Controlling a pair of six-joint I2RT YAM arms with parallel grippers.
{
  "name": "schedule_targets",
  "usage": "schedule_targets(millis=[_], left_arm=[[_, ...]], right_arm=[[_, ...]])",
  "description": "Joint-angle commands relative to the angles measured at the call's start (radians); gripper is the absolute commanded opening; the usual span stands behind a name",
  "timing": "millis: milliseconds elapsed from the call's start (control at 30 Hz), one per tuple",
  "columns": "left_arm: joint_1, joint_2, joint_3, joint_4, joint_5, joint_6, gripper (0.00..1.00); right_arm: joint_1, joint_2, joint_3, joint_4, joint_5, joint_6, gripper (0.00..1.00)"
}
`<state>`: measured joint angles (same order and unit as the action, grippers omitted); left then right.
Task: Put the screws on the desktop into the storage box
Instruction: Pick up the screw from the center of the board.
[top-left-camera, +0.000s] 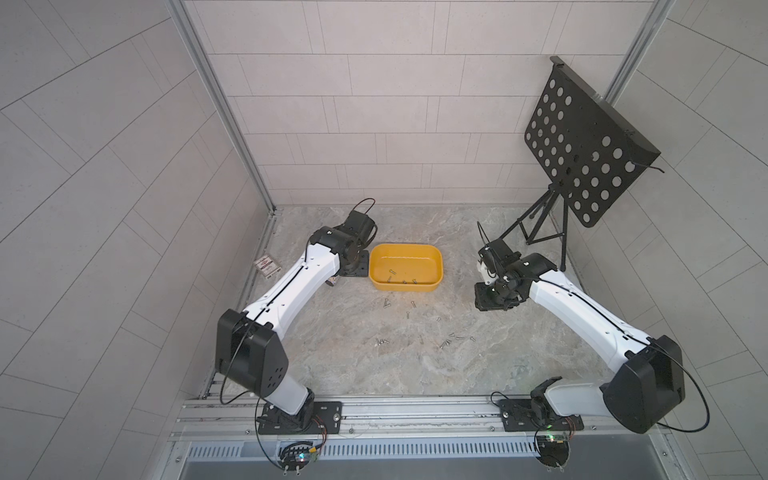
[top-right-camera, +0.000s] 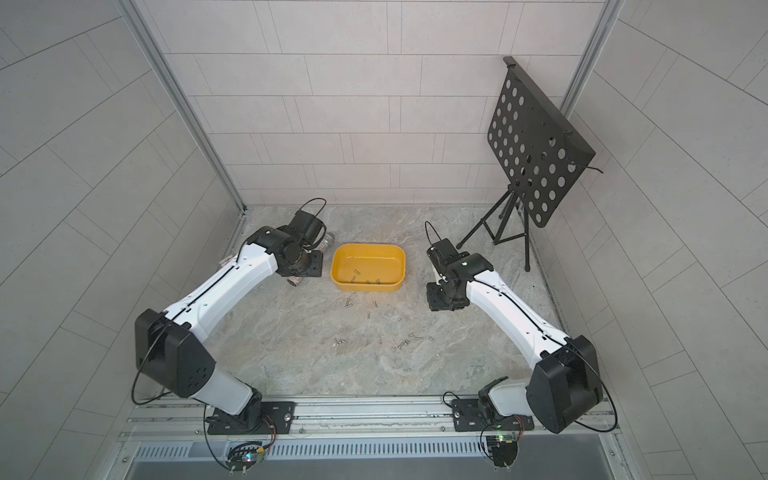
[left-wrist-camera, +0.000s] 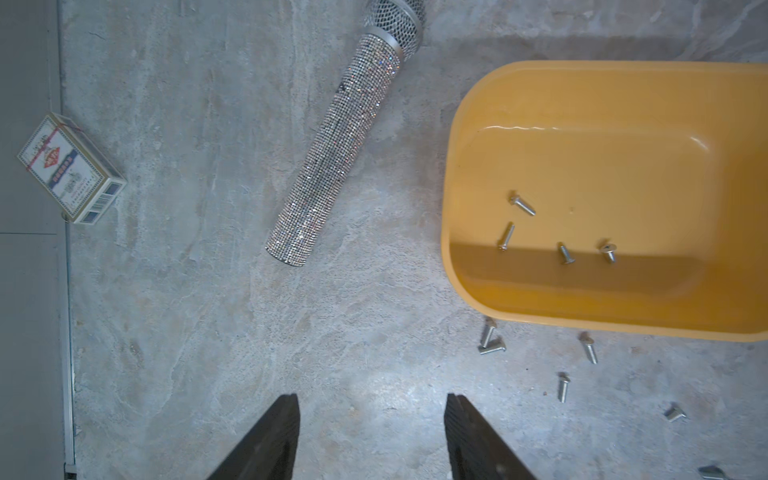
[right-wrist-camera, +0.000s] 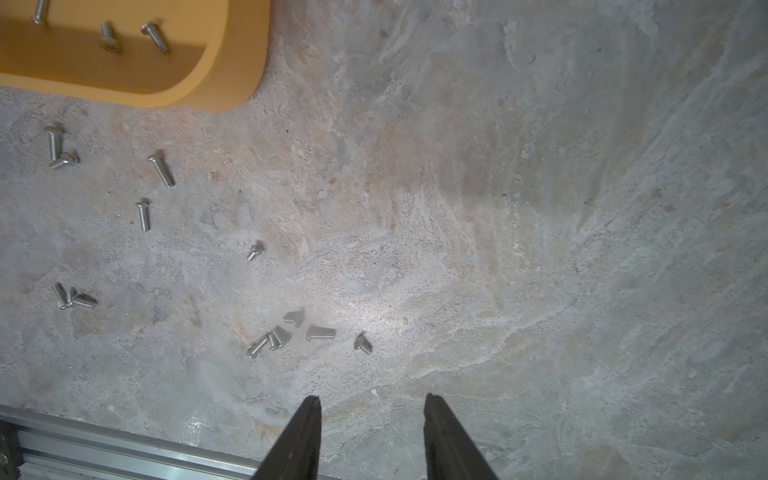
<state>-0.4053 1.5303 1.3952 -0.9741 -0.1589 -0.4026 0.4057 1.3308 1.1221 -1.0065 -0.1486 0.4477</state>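
Observation:
The yellow storage box (top-left-camera: 415, 257) (top-right-camera: 370, 255) stands on the marble desktop (top-left-camera: 415, 365) between the two arms. Several screws (left-wrist-camera: 523, 205) lie in its near end. More screws (top-left-camera: 408, 314) (right-wrist-camera: 320, 332) lie scattered on the desktop in front of the box, and a pair (left-wrist-camera: 492, 341) lies close to its front wall. In the left wrist view my left gripper (left-wrist-camera: 372, 397) is open above bare desktop, left of the box (left-wrist-camera: 582, 166). In the right wrist view my right gripper (right-wrist-camera: 372, 398) is open over bare desktop, right of the box (right-wrist-camera: 245, 54), with nothing between its fingers.
A glittery microphone (left-wrist-camera: 336, 153) lies left of the box. A small red-and-white card box (left-wrist-camera: 70, 170) (top-left-camera: 267, 264) sits by the left wall. A black perforated music stand (top-left-camera: 582, 141) occupies the back right corner. An aluminium rail (top-left-camera: 415, 409) runs along the front edge.

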Motion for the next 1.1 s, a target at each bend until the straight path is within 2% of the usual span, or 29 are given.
schedule_targets(millis=[0, 233, 367, 833, 1067], left_arm=[[0.042, -0.080, -0.087, 0.074, -0.013, 0.050, 0.66], [0.094, -0.162, -0.203, 0.162, 0.008, 0.057, 0.70], [0.101, -0.160, -0.206, 0.179, 0.040, 0.056, 0.70], [0.101, -0.174, -0.242, 0.218, 0.036, 0.050, 0.70], [0.103, -0.207, -0.229, 0.201, -0.013, 0.083, 0.71]], right_arm=[[0.000, -0.038, -0.026, 0.016, -0.022, 0.030, 0.45], [0.001, -0.081, -0.075, 0.032, -0.005, 0.046, 0.45], [0.001, -0.115, -0.112, 0.047, -0.003, 0.061, 0.45], [0.001, -0.148, -0.125, 0.046, 0.031, 0.038, 0.45], [0.001, -0.125, -0.111, 0.045, 0.049, 0.025, 0.45]])
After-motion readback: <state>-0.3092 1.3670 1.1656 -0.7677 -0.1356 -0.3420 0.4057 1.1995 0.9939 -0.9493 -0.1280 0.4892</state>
